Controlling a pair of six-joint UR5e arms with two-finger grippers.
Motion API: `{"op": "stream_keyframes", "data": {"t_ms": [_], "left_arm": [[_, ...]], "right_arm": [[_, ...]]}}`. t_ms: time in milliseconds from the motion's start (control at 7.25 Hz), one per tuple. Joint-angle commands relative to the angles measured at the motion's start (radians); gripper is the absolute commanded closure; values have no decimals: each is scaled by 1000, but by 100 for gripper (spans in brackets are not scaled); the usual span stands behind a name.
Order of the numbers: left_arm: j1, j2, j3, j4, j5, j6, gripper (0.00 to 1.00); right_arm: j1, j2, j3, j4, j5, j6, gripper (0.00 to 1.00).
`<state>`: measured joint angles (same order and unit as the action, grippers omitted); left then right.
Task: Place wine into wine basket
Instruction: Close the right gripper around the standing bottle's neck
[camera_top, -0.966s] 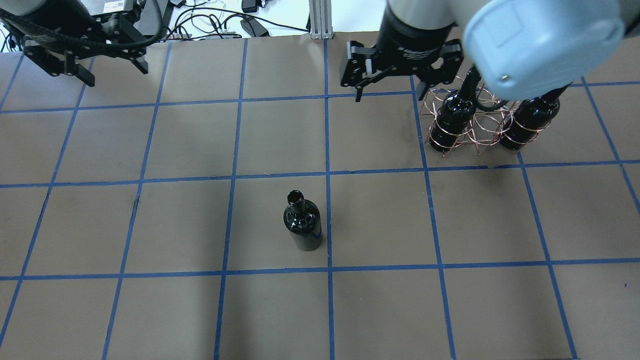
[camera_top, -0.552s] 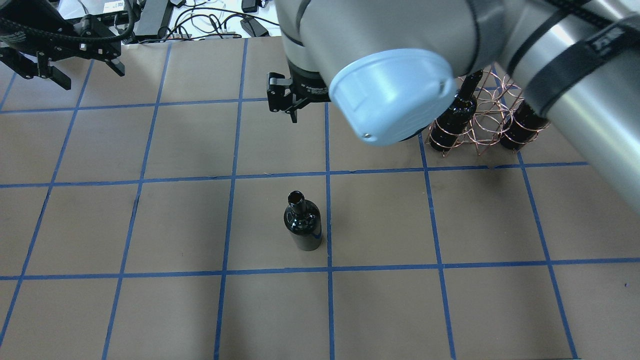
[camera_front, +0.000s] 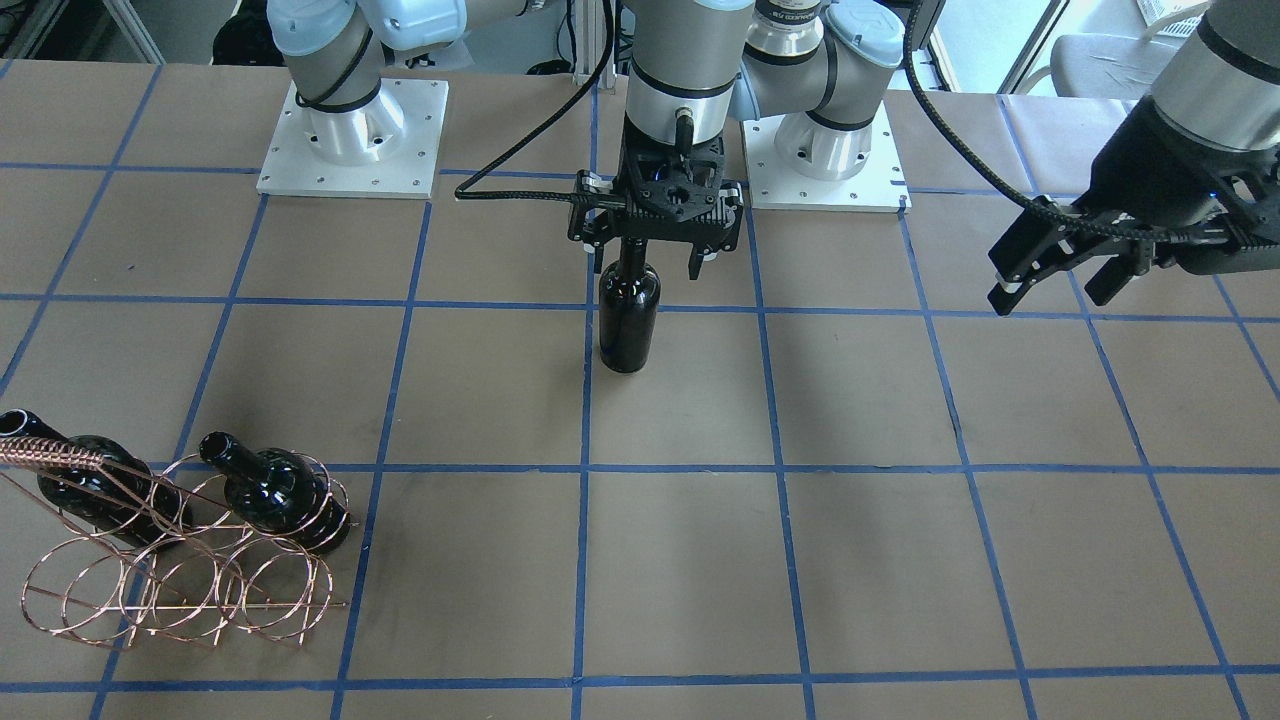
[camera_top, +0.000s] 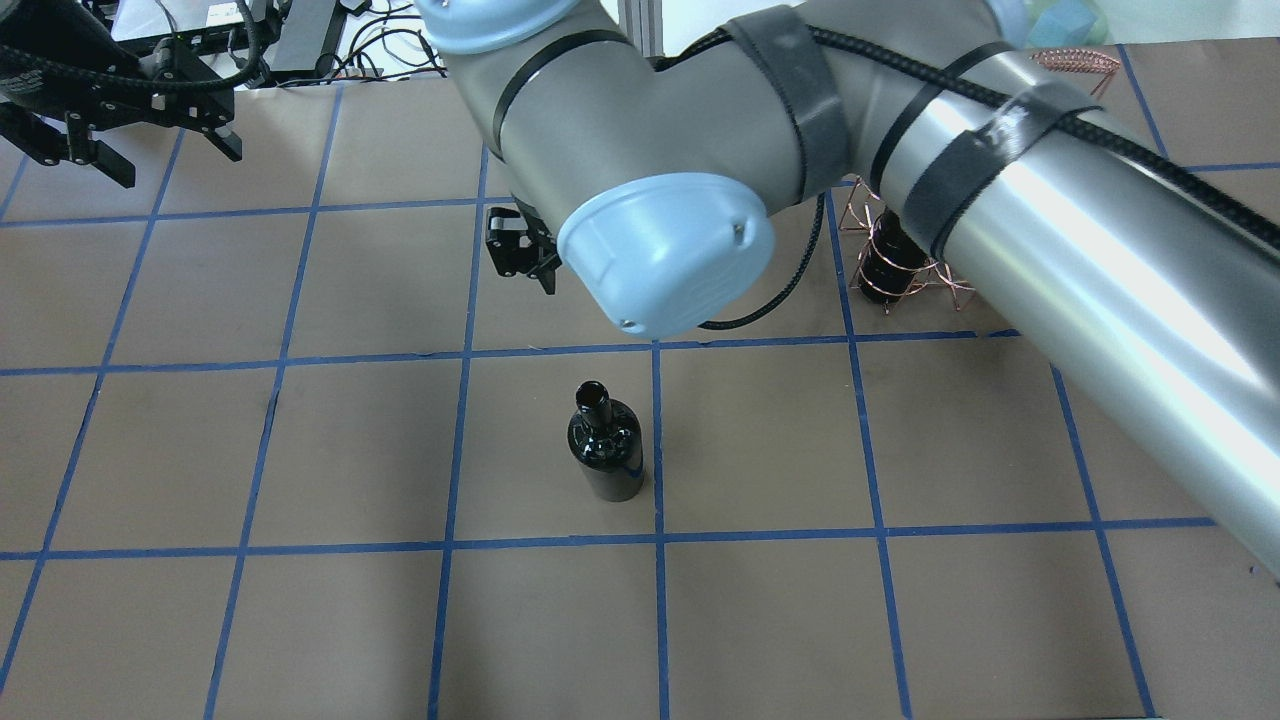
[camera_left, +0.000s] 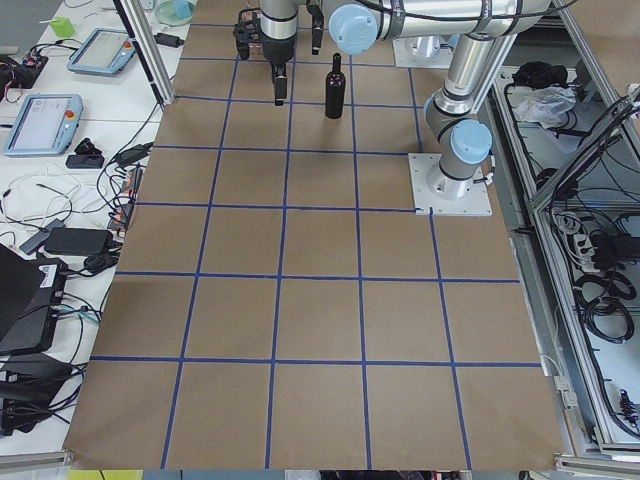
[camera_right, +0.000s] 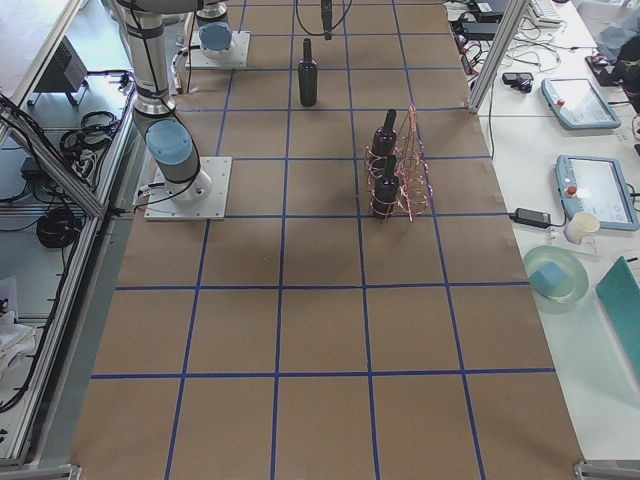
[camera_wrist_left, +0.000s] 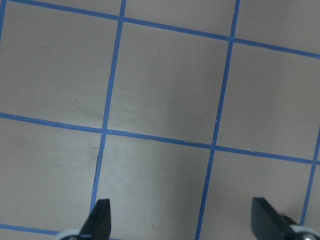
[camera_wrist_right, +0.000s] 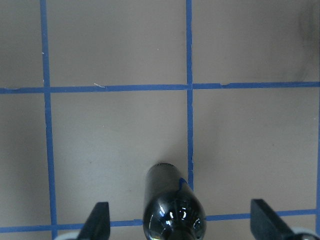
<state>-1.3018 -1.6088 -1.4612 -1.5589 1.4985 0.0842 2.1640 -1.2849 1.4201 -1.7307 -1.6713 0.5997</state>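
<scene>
The wine (camera_front: 628, 320) stands mid-table, well apart from the wine basket (camera_front: 180, 585) (two bottles (camera_front: 275, 495) inside)

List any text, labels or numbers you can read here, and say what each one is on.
No text reads clearly.
Standing wine bottle: no label visible.
Bottles in the wine basket: no label visible.
Dark ring on an arm joint: pale print, too blurred to read.
Teach pendant screens: too small to read.

Silver-grey tubular right arm (camera_top: 1100, 260), pale blue joint cap (camera_top: 665, 250) dotted with small screws, black cable (camera_front: 525, 196) under dark bands (camera_top: 795, 100); white bolted base plates (camera_front: 420, 170).
</scene>
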Motion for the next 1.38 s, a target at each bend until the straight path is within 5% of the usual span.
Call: {"op": "stream_keyframes", "data": {"t_ms": [0,690,966,1241], "left_arm": [[19,1,-1,-15,2,0,0],[10,6,-1,-67,37,0,0],[10,4,-4,-66,71,2,0],[13,4,-10,-63,80,81,0]], "right_arm": [[25,6,61,-13,2,-3,8],[22,-50,145,-7,5,-24,20],[19,-51,145,-10,7,-24,53],[19,-51,145,-21,34,-24,72]]}}
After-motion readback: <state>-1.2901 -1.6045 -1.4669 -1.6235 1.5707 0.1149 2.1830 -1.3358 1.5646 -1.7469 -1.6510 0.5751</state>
